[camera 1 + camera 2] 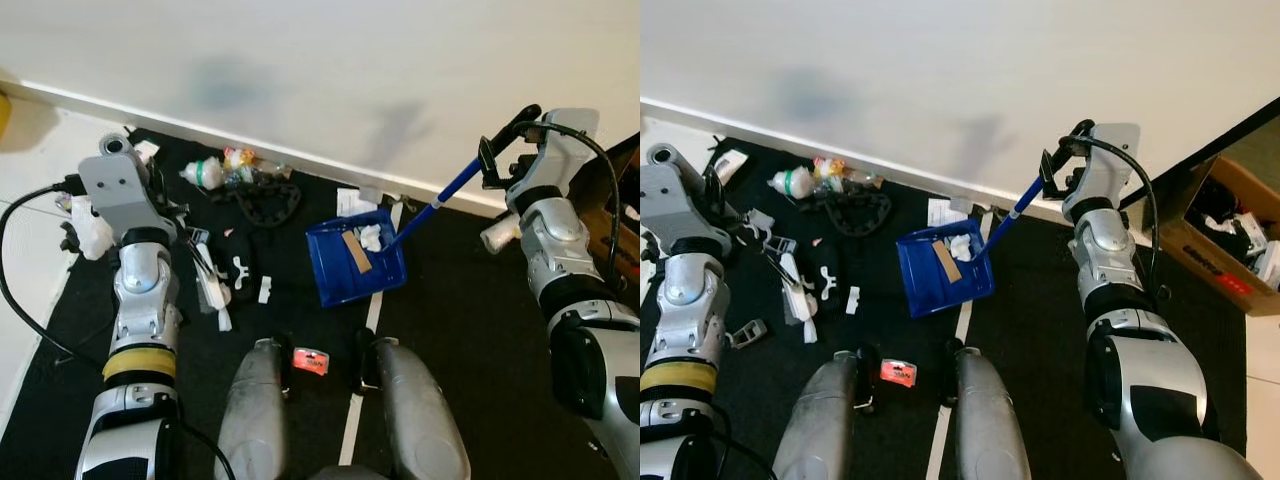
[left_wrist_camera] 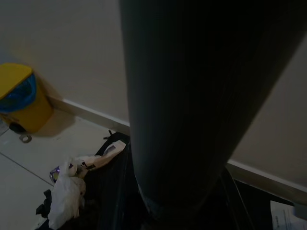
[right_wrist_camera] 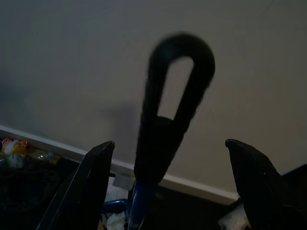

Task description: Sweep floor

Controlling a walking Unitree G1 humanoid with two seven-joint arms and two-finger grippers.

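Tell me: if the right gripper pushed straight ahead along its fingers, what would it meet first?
Likely the dustpan's black looped handle, which stands between the open fingers of the right gripper. Behind it is the white wall, though depth is hard to judge.

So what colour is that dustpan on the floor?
Blue, with a black loop grip on its handle. The dustpan shows best in the left eye view.
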